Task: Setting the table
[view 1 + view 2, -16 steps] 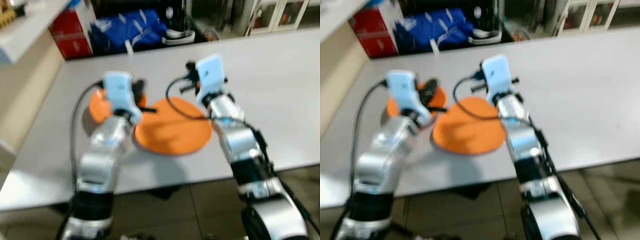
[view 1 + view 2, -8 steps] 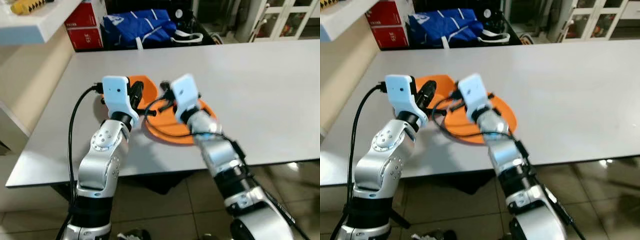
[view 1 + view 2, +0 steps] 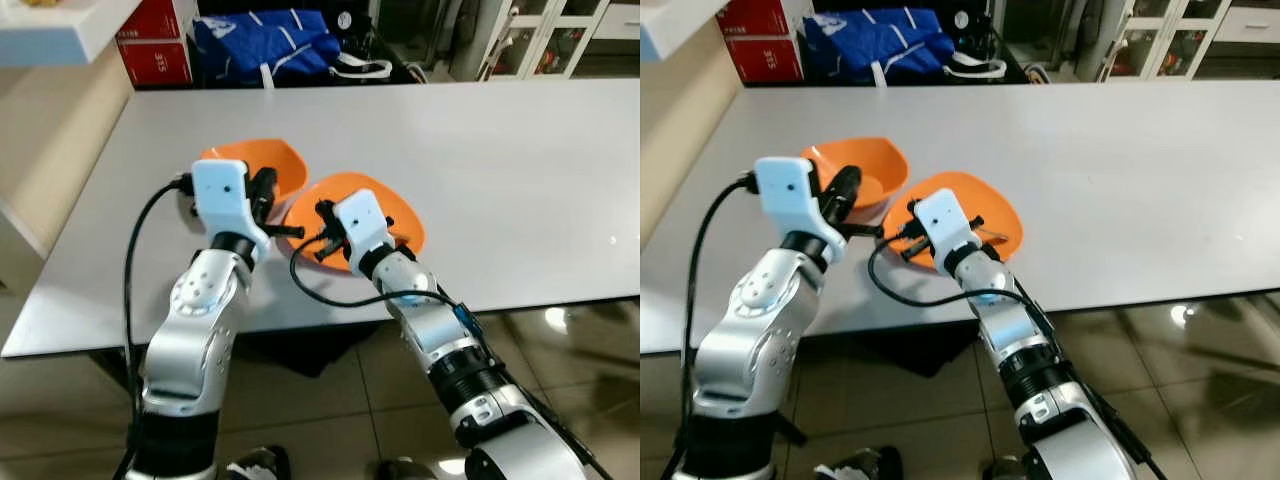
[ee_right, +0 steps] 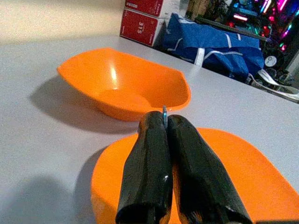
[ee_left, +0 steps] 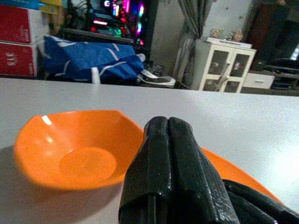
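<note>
An orange bowl (image 3: 250, 165) stands on the grey table (image 3: 500, 150), with an orange plate (image 3: 390, 205) just to its right. My left gripper (image 3: 267, 190) hovers at the bowl's near right rim, shut with nothing in it (image 5: 163, 123). My right gripper (image 4: 164, 116) is low over the plate's left part (image 3: 318, 232) and points at the bowl (image 4: 121, 79). Its fingers are pressed together on a thin metal piece, of which a small silver tip (image 4: 164, 110) pokes out.
A blue bag (image 3: 265, 35) and red boxes (image 3: 150, 50) lie beyond the table's far edge. At the far left hangs a white shelf (image 3: 55, 35). White cabinets (image 3: 560, 35) stand at the back right. Bare tabletop stretches to the right of the plate.
The head camera has shifted. My right gripper has come from the plate's far side to its near left part, closer to the bowl. The left gripper stays by the bowl.
</note>
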You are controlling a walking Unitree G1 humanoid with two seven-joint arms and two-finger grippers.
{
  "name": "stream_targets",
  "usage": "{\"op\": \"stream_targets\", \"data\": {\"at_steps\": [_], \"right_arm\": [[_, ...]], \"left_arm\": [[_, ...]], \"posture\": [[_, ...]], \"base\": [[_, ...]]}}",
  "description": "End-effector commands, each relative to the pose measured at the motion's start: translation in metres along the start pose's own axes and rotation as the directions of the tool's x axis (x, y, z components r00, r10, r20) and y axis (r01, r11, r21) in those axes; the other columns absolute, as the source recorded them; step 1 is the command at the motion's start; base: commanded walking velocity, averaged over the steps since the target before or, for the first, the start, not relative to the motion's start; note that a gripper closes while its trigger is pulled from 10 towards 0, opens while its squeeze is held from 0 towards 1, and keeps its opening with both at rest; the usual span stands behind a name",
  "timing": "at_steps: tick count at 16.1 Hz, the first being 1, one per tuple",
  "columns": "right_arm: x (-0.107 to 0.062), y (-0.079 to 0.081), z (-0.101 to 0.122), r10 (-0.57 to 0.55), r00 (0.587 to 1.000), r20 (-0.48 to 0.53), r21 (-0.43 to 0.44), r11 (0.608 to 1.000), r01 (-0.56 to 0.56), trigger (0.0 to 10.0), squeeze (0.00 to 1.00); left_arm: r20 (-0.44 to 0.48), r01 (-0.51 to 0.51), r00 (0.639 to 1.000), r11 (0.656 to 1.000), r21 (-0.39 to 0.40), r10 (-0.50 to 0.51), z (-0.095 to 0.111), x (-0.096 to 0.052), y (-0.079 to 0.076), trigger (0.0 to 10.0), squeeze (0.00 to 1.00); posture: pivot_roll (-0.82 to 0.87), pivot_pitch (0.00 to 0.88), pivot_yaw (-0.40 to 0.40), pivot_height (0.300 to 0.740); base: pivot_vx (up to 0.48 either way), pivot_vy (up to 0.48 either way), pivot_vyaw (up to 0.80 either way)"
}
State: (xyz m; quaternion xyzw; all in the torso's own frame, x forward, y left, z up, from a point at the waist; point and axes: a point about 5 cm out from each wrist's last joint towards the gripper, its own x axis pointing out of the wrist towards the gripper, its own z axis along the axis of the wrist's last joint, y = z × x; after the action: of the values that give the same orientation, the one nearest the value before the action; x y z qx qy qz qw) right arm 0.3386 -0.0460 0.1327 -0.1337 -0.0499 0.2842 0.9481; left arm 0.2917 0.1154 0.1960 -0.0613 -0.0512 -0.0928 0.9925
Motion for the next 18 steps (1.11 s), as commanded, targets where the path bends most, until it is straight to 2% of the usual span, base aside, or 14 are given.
{"op": "stream_targets", "data": {"at_steps": [1, 6, 12, 13, 14, 15, 16, 17, 18], "right_arm": [[-0.001, 0.002, -0.002, 0.02, 1.0, 0.007, -0.021, 1.0, -0.02, 10.0, 0.0], [-0.003, 0.007, -0.003, 0.049, 0.998, 0.045, -0.111, 0.993, -0.043, 10.0, 0.0], [-0.006, 0.006, -0.004, 0.033, 0.997, 0.068, -0.127, 0.992, -0.024, 10.0, 0.0], [-0.008, -0.008, 0.005, -0.061, 0.99, 0.123, -0.164, 0.983, 0.081, 10.0, 0.0], [-0.008, -0.013, 0.007, -0.094, 0.987, 0.134, -0.17, 0.978, 0.116, 10.0, 0.0], [-0.009, -0.031, 0.011, -0.207, 0.967, 0.146, -0.176, 0.957, 0.231, 10.0, 0.0], [-0.009, -0.039, 0.012, -0.245, 0.958, 0.151, -0.178, 0.946, 0.27, 10.0, 0.0], [-0.01, -0.055, 0.014, -0.323, 0.934, 0.153, -0.186, 0.919, 0.349, 10.0, 0.0], [-0.011, -0.062, 0.014, -0.35, 0.925, 0.148, -0.193, 0.907, 0.374, 10.0, 0.0]], "left_arm": [[0.001, -0.006, 1.0, 1.0, 0.008, 0.006, 0.002, -0.003, -0.001, 10.0, 0.0], [-0.004, -0.039, 0.999, 0.999, 0.017, 0.039, 0.001, -0.01, 0.001, 10.0, 0.0], [-0.004, -0.066, 0.998, 0.998, 0.016, 0.066, -0.001, -0.014, 0.001, 10.0, 0.0], [-0.001, -0.051, 0.999, 0.998, 0.034, 0.051, 0.0, -0.014, -0.001, 10.0, 0.0], [0.0, -0.049, 0.999, 0.998, 0.037, 0.049, 0.0, -0.013, -0.001, 10.0, 0.0], [-0.001, -0.047, 0.999, 0.998, 0.037, 0.047, 0.0, -0.013, -0.001, 10.0, 0.0], [0.0, -0.046, 0.999, 0.998, 0.036, 0.046, 0.0, -0.012, -0.001, 10.0, 0.0], [0.0, -0.037, 0.999, 0.999, 0.04, 0.037, -0.001, -0.011, -0.003, 10.0, 0.0], [0.0, -0.034, 0.999, 0.999, 0.042, 0.034, -0.001, -0.01, -0.004, 10.0, 0.0]], "posture": [[-0.11, 0.099, 0.012, 0.74], [-0.1, 0.13, -0.024, 0.74], [-0.1, 0.137, -0.031, 0.74], [-0.11, 0.135, -0.029, 0.74], [-0.11, 0.135, -0.028, 0.74], [-0.12, 0.132, -0.026, 0.74], [-0.12, 0.132, -0.025, 0.74], [-0.13, 0.126, -0.024, 0.74], [-0.13, 0.126, -0.024, 0.74]], "base": [[0.0, 0.0, 0.0], [0.0, 0.0, 0.0], [0.0, 0.0, 0.0], [0.0, 0.0, 0.0], [0.0, 0.0, 0.0], [0.0, 0.0, 0.0], [0.0, 0.0, 0.0], [0.0, 0.0, 0.0], [0.0, 0.0, 0.0]]}}
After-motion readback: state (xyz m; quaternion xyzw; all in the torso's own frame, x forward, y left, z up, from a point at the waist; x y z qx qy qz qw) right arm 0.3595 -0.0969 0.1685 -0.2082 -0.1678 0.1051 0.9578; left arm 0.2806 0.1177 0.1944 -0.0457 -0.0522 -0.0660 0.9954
